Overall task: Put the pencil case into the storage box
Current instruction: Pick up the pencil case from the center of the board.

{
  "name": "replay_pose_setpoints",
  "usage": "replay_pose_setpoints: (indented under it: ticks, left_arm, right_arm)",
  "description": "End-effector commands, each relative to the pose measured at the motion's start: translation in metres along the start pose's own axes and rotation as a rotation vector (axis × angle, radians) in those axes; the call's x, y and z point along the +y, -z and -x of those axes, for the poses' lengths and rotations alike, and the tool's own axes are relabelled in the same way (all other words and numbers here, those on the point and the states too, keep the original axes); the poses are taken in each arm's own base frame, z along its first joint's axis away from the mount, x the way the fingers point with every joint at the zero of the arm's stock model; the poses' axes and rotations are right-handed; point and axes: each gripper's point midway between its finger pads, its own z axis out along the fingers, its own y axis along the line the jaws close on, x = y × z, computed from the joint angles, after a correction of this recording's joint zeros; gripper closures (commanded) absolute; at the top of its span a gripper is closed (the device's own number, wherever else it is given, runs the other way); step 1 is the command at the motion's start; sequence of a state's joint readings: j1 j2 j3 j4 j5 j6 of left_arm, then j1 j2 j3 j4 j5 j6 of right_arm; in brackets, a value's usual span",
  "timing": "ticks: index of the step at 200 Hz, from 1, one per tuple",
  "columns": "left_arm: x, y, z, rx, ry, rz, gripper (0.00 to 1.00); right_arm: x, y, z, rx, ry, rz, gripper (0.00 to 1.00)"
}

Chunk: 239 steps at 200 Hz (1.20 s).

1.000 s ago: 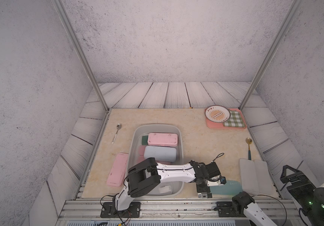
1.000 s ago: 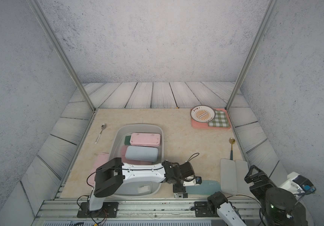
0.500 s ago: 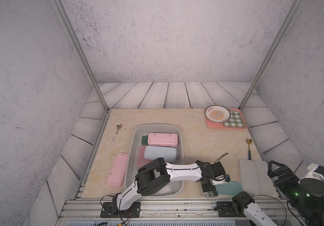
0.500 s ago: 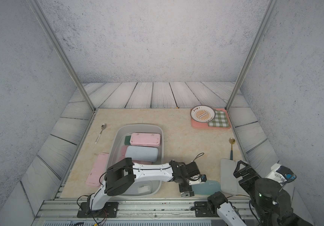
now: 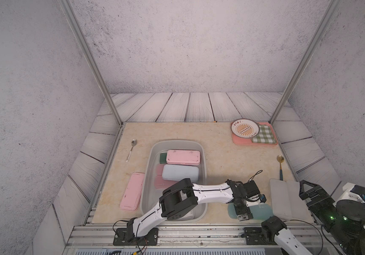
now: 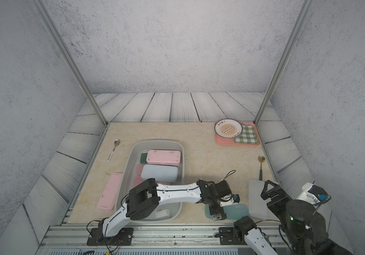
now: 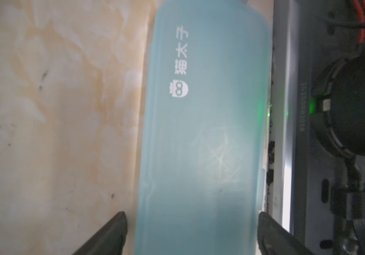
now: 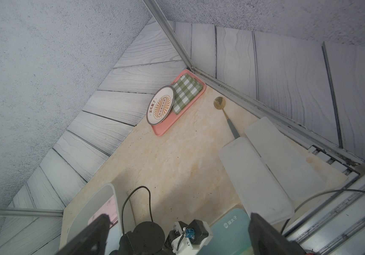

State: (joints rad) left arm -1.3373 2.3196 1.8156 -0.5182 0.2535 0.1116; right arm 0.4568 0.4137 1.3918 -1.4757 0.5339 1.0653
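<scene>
Your left gripper (image 7: 191,215) stands wide, one finger on each side of the teal pencil case (image 7: 203,132). The case lies flat on the surface (image 7: 55,132) at the lower right of both top views. It sits close against the metal front rail (image 7: 287,66) and well apart from the storage box (image 5: 177,140) at lower centre. Nothing looks clamped yet.

For a good grasp, I'd judge you should centre the jaws across the case's short width and sink low enough to catch its side walls. Then close evenly, because its top looks smooth and may slip. The rail-side finger has little room, so watch that it doesn't snag. Lift clear of the box rim before carrying across. Your right gripper (image 8: 177,218) is wide and empty.

In the left wrist view a gap shows beside one finger, but whether the other touches the case is unclear. The frame's edge cuts off both ends of the case there. In the top views the gripper covers the case's middle part, and your left arm (image 5: 210,193) hides the box's near part.
</scene>
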Motion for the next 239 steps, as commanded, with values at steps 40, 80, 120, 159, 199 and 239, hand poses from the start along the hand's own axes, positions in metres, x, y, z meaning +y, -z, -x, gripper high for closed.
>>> replay_pose_setpoints:
  ticks: [40,80,120,159,199,239]
  left_arm:
    - [0.008,-0.025,-0.042,0.149,-0.019,0.051,0.09]
    - [0.016,-0.029,-0.058,0.207,-0.066,0.120,0.11]
    - [0.014,-0.025,-0.056,0.212,-0.081,0.130,0.26]
    - [0.020,0.027,-0.020,0.128,-0.108,0.187,0.35]
    - [0.033,0.126,-0.003,0.002,-0.077,0.199,0.35]
    - [0.052,0.229,-0.057,-0.012,-0.022,0.145,0.37]
  right_arm:
    - [-0.003,-0.002,-0.008,0.013,0.009,0.014,0.01]
    - [-0.005,-0.004,-0.009,0.013,0.006,0.011,0.01]
    - [-0.010,-0.004,-0.010,0.004,-0.011,0.002,0.01]
    - [-0.011,-0.007,-0.009,-0.011,-0.011,-0.010,0.01]
    - [-0.004,-0.011,-0.002,-0.045,-0.021,-0.005,0.01]
    - [0.011,-0.026,-0.005,-0.044,-0.012,0.010,0.01]
